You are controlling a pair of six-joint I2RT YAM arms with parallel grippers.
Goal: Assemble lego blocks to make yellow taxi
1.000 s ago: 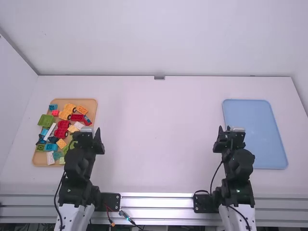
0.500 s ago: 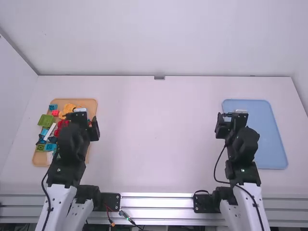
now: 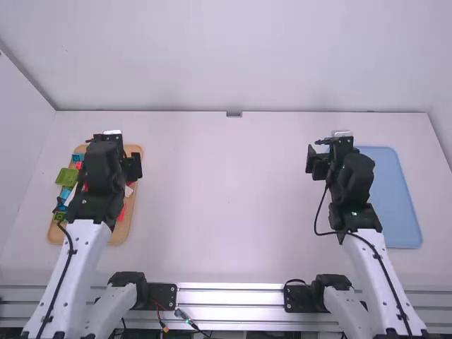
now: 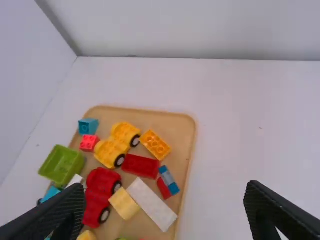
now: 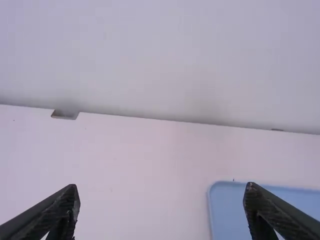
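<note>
My left gripper (image 3: 113, 141) is above the wooden tray (image 3: 124, 232) at the table's left. In the left wrist view the left gripper (image 4: 162, 212) is open with nothing between its fingers. That tray holds a yellow car base (image 4: 112, 150), a red car base (image 4: 97, 197), an orange-yellow brick (image 4: 155, 145), a pale yellow brick (image 4: 124, 203), a red brick (image 4: 141, 166) and a white plate (image 4: 151, 204). My right gripper (image 3: 328, 152) hangs beside the blue tray's far left corner; in the right wrist view the right gripper (image 5: 161, 212) is open and holds nothing.
The blue tray (image 3: 395, 205) lies at the table's right with nothing on it. Bare white table (image 3: 226, 198) spans the middle between both trays. A green block (image 4: 62, 165) and a teal brick (image 4: 88, 126) are at the wooden tray's left side.
Both arms have extended away from their bases. The left gripper has moved farther over the wooden tray, and the right gripper has moved up the table toward the far edge.
</note>
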